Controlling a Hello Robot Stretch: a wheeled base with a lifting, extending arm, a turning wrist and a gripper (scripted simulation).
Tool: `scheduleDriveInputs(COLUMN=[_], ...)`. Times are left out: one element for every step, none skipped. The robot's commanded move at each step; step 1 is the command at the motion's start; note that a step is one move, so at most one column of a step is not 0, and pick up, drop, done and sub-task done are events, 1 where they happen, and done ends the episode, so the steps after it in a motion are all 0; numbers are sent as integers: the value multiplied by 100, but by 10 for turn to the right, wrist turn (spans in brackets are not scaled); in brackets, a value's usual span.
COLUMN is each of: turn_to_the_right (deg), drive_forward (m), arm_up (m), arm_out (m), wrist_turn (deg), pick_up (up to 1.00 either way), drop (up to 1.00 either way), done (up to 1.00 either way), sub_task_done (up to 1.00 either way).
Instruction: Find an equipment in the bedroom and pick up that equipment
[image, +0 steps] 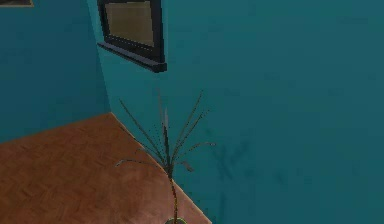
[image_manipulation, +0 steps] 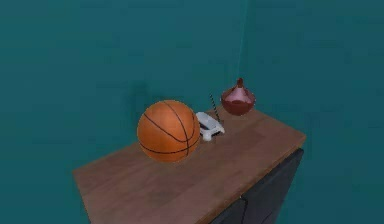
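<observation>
An orange basketball (image_manipulation: 168, 130) with black seams rests on a brown wooden cabinet top (image_manipulation: 130, 185) in the arm side view, left of the middle. Just to its right lies a small white and grey object (image_manipulation: 210, 126), with a thin dark stick (image_manipulation: 213, 104) rising behind it.
A dark red round vase (image_manipulation: 238, 98) stands at the far right of the cabinet top, close to the teal wall (image_manipulation: 80, 60). In the forward view, a thin-leaved potted plant (image: 172, 150) stands on the wooden floor (image: 70, 170) by a teal wall with a dark-framed window (image: 131, 30).
</observation>
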Motion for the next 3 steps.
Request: scheduleDriveInputs(turn_to_the_right=[0,0,0], drive_forward=[0,0,0], arm_up=[50,38,0], arm_out=[0,0,22], wrist_turn=[0,0,0], pick_up=[0,0,0], drop=[0,0,0], done=[0,0,0], sub_task_done=[0,0,0])
